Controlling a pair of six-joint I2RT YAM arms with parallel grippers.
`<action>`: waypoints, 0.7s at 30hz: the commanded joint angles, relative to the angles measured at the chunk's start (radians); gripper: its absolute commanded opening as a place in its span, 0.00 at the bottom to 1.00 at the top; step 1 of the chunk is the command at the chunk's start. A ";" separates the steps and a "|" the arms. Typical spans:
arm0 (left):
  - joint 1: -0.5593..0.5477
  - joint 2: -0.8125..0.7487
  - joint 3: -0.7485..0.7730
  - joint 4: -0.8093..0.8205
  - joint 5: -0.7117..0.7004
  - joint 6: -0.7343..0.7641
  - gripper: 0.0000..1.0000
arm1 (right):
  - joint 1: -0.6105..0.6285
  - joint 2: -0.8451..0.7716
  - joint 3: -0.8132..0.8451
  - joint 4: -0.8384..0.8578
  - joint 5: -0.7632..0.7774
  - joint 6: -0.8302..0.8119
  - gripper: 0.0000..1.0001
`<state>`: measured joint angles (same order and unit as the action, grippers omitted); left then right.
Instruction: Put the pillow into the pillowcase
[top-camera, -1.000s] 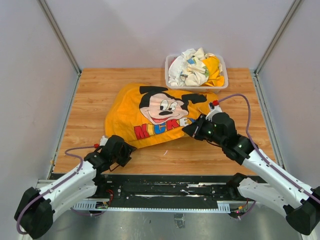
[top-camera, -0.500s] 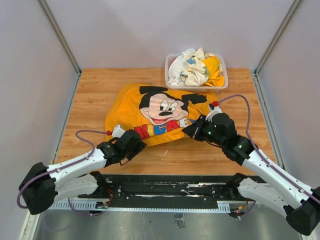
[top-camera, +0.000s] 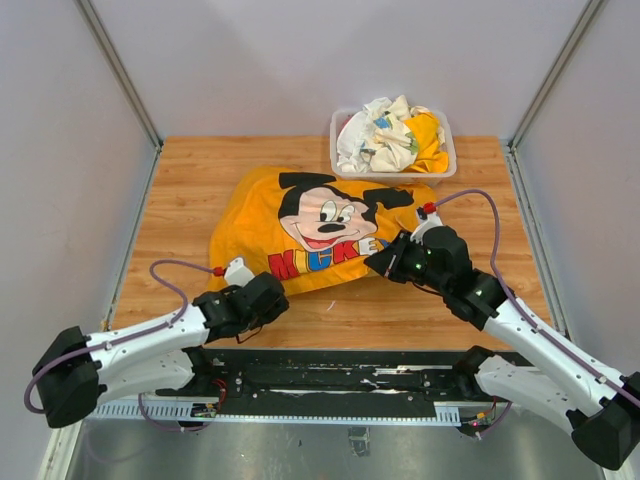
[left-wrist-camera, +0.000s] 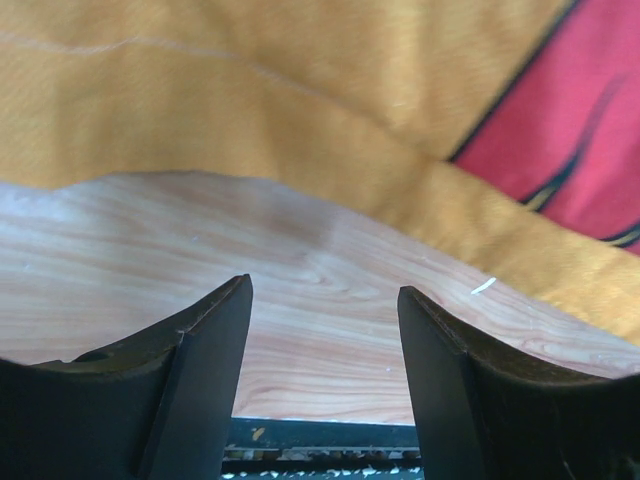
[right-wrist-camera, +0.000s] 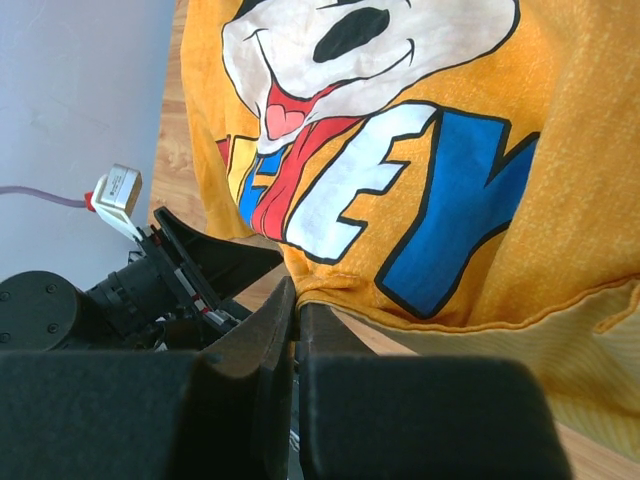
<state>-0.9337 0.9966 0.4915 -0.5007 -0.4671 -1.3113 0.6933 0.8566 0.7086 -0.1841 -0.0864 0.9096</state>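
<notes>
Orange Mickey pillowcase (top-camera: 250, 235) lies bulging; the pillow is not visible, probably inside it. Left gripper (left-wrist-camera: 325, 290), jaws spread and empty, faces its near hem. Right gripper (right-wrist-camera: 297, 295), clenched, sits at the hem's right end. Advancing low could shove the hem into folds, missing it.

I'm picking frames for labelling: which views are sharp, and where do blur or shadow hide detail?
Top view: evenly lit and sharp, the pillowcase crisp. Left wrist: the left fingers are dark silhouettes, the cloth up close is slightly soft, the table grain clear. Right wrist: the print is sharp, but the near right fingers are black and blurred, filling the bottom.
</notes>
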 joint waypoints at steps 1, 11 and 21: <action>-0.013 -0.117 -0.076 -0.038 -0.015 -0.170 0.64 | 0.017 -0.014 0.007 0.066 -0.009 -0.027 0.01; -0.013 -0.381 -0.128 -0.356 0.011 -0.503 0.64 | 0.004 -0.046 -0.019 0.069 -0.018 -0.035 0.01; -0.013 -0.444 -0.191 -0.413 -0.122 -0.691 0.65 | -0.040 -0.103 -0.048 0.054 -0.055 -0.061 0.01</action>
<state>-0.9386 0.5488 0.3111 -0.8696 -0.4789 -1.8935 0.6807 0.7887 0.6662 -0.1848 -0.1108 0.8757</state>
